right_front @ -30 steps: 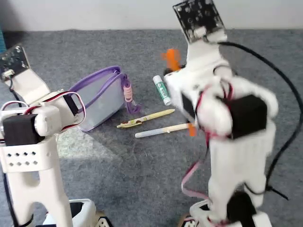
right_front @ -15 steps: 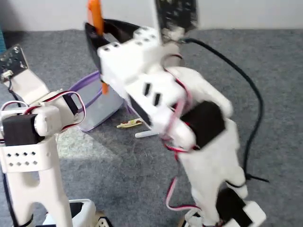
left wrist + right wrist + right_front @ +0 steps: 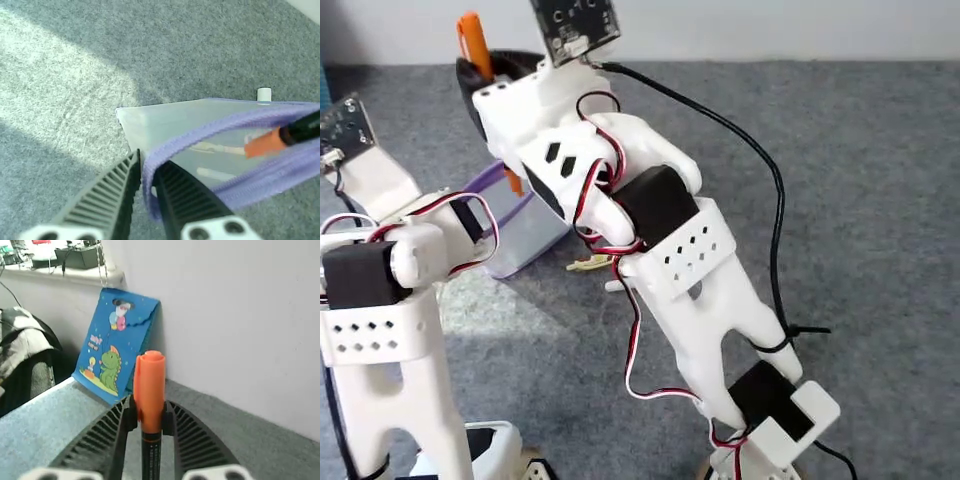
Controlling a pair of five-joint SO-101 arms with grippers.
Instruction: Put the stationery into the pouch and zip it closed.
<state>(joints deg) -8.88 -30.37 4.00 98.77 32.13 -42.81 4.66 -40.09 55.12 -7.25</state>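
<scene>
Swinging left from the middle of the grey mat, the right arm has carried the orange marker over to the pouch. The pouch has stayed at 10 o'clock from the mat's middle. The marker stands nearly upright, with its lower orange end at the pouch's open purple mouth. The right claw is closed narrowly on the lower part of its cap. The left claw is pinched on the pouch's purple zip edge. 1 yellow pen lies at 4 o'clock from the pouch, partly under the right arm. A blue gift bag leans on the white wall.
</scene>
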